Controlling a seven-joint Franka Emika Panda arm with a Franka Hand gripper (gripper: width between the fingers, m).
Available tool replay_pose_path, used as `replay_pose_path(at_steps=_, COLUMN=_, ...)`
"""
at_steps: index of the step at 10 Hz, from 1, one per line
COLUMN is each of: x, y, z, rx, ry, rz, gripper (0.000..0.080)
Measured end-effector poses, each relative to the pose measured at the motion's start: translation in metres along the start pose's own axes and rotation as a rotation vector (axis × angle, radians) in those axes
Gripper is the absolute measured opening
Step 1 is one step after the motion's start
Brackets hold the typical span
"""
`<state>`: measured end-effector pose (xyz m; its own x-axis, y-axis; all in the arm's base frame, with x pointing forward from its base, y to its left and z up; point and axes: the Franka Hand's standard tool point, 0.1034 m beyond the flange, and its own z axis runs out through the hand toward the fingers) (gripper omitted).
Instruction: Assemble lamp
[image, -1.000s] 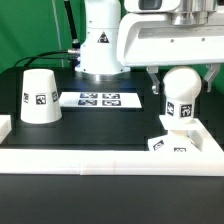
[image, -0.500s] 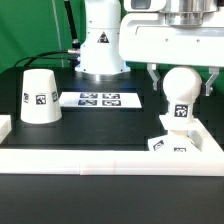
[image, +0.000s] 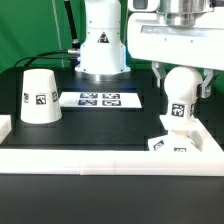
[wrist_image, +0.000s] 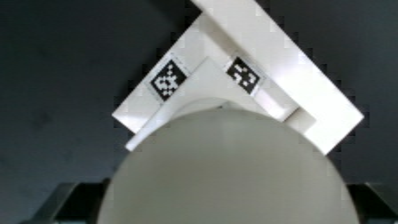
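Observation:
The ball-topped bulb (image: 181, 95) stands upright on the flat square base (image: 165, 143) at the exterior view's right, near the front wall. My gripper (image: 182, 80) comes down from above, with a finger against each side of the bulb's ball, shut on it. In the wrist view the bulb's rounded top (wrist_image: 222, 170) fills the space between the two dark fingertips (wrist_image: 71, 205), and the tagged base (wrist_image: 199, 62) lies beyond it. The cone shade (image: 39, 96) stands alone, wide end down, at the exterior view's left.
The marker board (image: 100, 99) lies flat on the black table between the shade and the bulb. A raised white wall (image: 110, 158) borders the table's front and sides. The robot pedestal (image: 100, 50) stands at the back.
The fingers already sat close against the ball one second ago and still sit close against it. The bulb, the base and the shade have stayed in place.

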<state>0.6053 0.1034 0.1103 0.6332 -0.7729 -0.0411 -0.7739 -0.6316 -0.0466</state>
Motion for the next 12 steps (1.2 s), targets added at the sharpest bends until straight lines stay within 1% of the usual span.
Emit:
replay_pose_path(at_steps=2, x=-0.0002, y=-0.0002, z=0.0, rx=0.001, ry=-0.001, rz=0.049, gripper=0.058)
replay_pose_path(at_steps=3, x=-0.0006, y=-0.0003, z=0.0002, rx=0.001, ry=-0.001, rz=0.034, gripper=0.058)
replay_pose_path(at_steps=4, x=-0.0006, y=-0.0003, z=0.0002, rx=0.001, ry=-0.001, rz=-0.006, gripper=0.0682)
replay_pose_path(at_steps=6, x=-0.0008, y=-0.0004, z=0.0005, rx=0.0, ry=-0.001, rz=-0.089, gripper=0.0696)
replay_pose_path(at_steps=8, x=-0.0006, y=-0.0005, z=0.0006, rx=0.0, ry=-0.001, rz=-0.299, gripper=0.0696)
replay_pose_path(at_steps=12, x=-0.0017, y=-0.0012, z=0.0006, rx=0.0, ry=0.0, rz=-0.615, gripper=0.0698)
